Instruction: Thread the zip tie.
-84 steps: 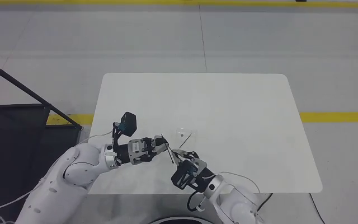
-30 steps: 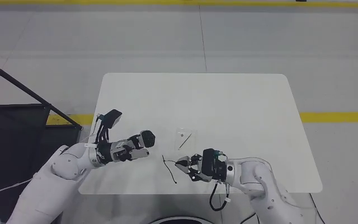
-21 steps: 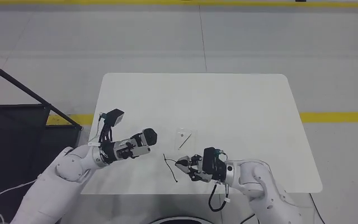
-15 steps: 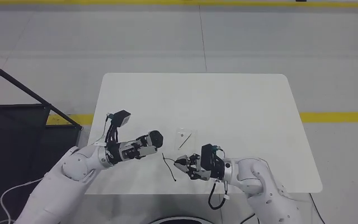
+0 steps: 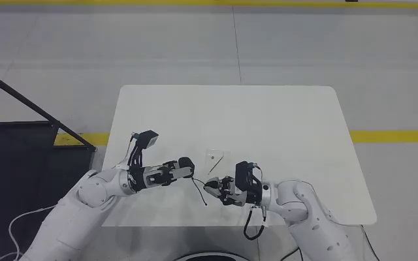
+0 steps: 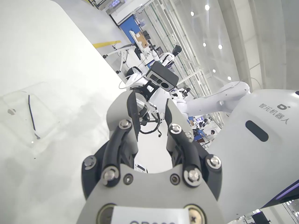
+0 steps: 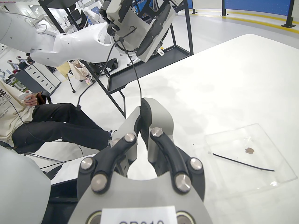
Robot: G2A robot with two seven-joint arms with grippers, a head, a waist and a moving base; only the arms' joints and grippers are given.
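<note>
As the left gripper (image 5: 188,165) closes in: it has come back across the table (image 5: 261,117) toward the right gripper (image 5: 209,186) and now sits near the held tie's upper end. Contact cannot be confirmed.
Meaning for task: threading appears already made. The left side is probably about to take the free end.
Right gripper (image 7: 142,108): clenched on one of two joined zip ties (image 7: 139,87), which stand bent in the air between both arms, above the table.
Left gripper (image 6: 149,103): jaws apart, nothing gripped.
Count, zip ties: three. Two are joined, one of them held, and one spare tie (image 7: 243,163) lies in the clear tray (image 7: 275,176).
Count, grippers: two.
Count, trays: one, also holding one small brown scrap (image 7: 250,150).
</note>
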